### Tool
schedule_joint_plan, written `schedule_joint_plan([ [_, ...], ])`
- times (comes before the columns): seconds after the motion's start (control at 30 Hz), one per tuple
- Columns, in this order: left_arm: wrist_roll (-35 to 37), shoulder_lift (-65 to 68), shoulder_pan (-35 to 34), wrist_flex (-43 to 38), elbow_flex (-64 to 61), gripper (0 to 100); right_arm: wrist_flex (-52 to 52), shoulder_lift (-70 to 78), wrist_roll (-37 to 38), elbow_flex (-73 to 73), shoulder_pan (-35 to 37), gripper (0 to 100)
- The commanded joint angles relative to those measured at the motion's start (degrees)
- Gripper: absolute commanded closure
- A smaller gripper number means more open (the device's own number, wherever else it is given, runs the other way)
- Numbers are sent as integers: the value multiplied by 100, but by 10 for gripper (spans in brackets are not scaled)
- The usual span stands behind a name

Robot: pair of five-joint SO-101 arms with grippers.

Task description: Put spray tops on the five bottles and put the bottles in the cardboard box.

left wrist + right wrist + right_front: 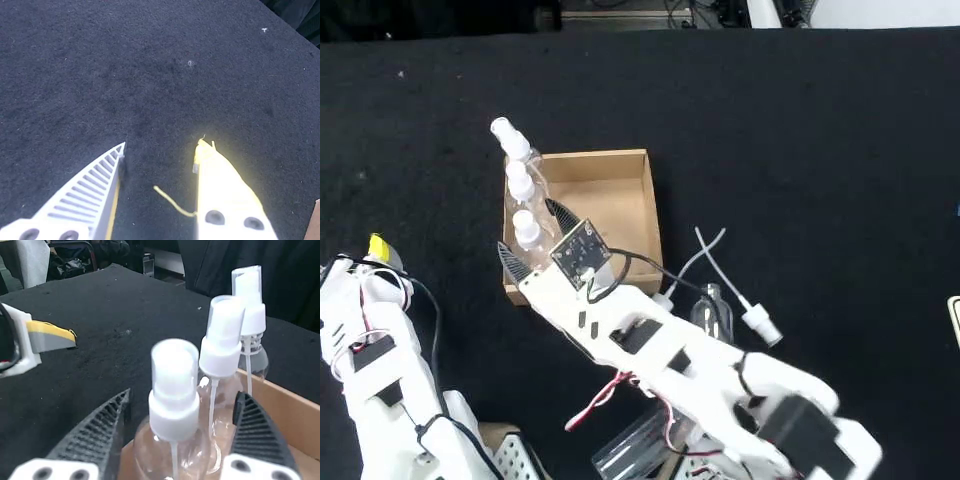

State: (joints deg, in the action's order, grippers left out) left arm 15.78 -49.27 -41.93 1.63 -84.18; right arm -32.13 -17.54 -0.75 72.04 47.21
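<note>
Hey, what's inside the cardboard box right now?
Three spray-topped bottles stand along one wall of the cardboard box, the right gripper open around the nearest. Its arm hides the near corner.

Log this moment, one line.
box: three capped bottles | right claw: open around one | left claw: open over table | loose: two bottles, two spray tops

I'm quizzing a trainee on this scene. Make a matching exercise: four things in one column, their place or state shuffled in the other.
1. box
2. loose spray top
3. left jaws
4. right jaws

A. open over bare cloth
B. holds three capped bottles
C. open, either side of the nearest bottle
D. lies on the cloth outside the box

Pairs: 1-B, 2-D, 3-A, 4-C
</note>
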Motion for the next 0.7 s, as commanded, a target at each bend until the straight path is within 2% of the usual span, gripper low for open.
schedule_joint_plan([
  [0.0, 0, -97, 22, -132, 127, 805, 589, -945, 18, 57, 62, 726],
  [0.4, 0, -97, 31, -132, 127, 805, 1837, -3204, 18, 13, -35, 726],
  [0.5, 0, -97, 31, -132, 127, 805, 2400, -4004, 18, 13, -396, 726],
  [0.6, 0, -97, 31, -132, 127, 805, 3191, -4760, 18, 13, -1125, 737],
  [0.67, 0, -97, 31, -132, 127, 805, 3903, -5156, 18, 22, -1670, 806],
])
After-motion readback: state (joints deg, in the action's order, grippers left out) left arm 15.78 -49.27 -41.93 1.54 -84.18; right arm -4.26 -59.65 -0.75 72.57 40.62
